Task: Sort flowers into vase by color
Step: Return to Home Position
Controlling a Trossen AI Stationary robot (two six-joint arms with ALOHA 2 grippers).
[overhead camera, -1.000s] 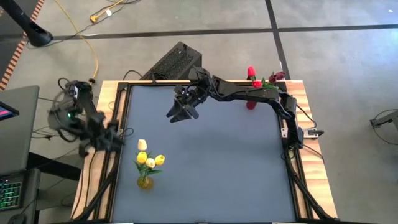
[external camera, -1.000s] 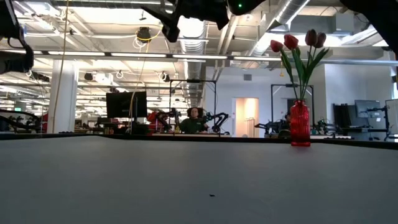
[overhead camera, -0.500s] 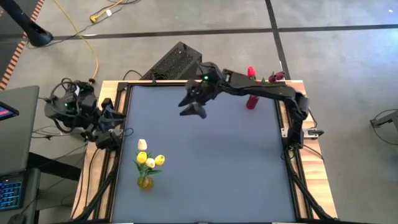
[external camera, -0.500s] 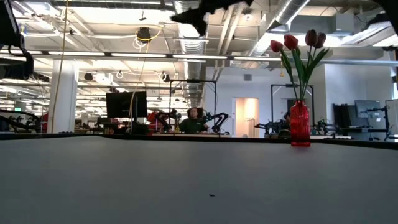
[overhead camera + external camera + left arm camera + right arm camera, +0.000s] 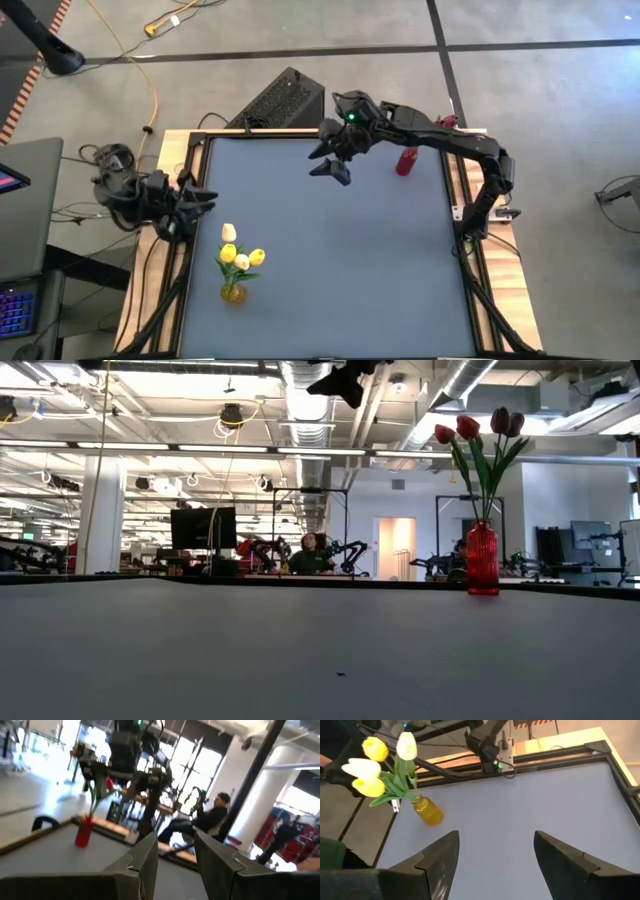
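A yellow vase with yellow and white tulips stands on its base near the table's left edge; the right wrist view also shows the vase. A red vase holding red and dark red tulips stands at the far right, and shows in the high view. My right gripper hangs open high above the far middle of the table, its fingers with nothing between them. My left gripper is open at the left edge, pointing level across the table.
The grey mat is framed by black rails and a wooden border. A black box sits beyond the far edge. A person sits in the room behind the table.
My right gripper has risen and gone toward the table's right and far edge, tipping up from its downward slant. My left gripper has swung from outside the left edge toward the table, rolling and levelling out.
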